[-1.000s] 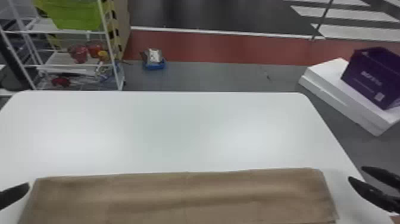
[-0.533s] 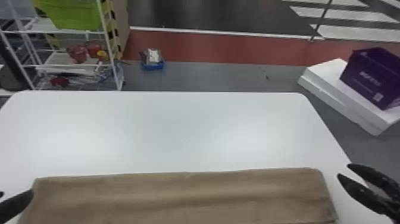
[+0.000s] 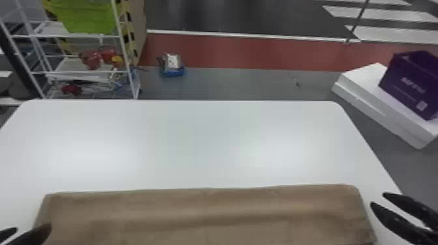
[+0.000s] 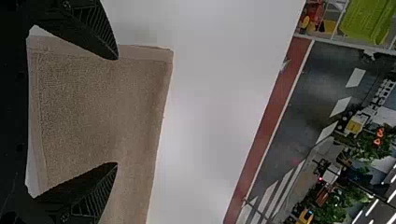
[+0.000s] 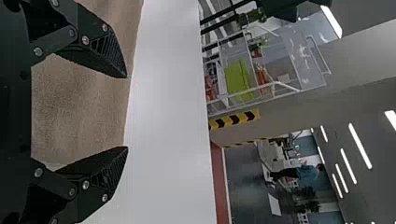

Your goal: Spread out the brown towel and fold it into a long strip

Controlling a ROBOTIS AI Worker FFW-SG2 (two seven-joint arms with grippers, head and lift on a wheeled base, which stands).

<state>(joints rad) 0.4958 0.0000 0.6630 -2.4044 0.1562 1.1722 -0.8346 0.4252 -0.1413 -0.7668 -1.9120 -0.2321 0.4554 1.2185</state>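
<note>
The brown towel (image 3: 208, 211) lies flat as a wide band along the near part of the white table, its far edge nearly straight. At its left end is my left gripper (image 3: 27, 232), open; in the left wrist view the left gripper (image 4: 116, 111) has its fingers wide apart with the towel (image 4: 93, 116) behind them. Just off the towel's right end stands my right gripper (image 3: 379, 199), also open. In the right wrist view the right gripper (image 5: 127, 112) holds nothing, and the towel (image 5: 84, 107) shows between and beyond its fingers.
The white table (image 3: 195, 140) extends beyond the towel. Past its far left corner stands a wire rack (image 3: 127, 58) with a green bin (image 3: 88, 16). A purple box (image 3: 410, 84) rests on white slabs (image 3: 374, 94) to the right, and a small blue item (image 3: 172, 70) is on the floor.
Both grippers have moved inward toward the towel's ends, the left one to the right and the right one to the left. The towel has not visibly changed.
</note>
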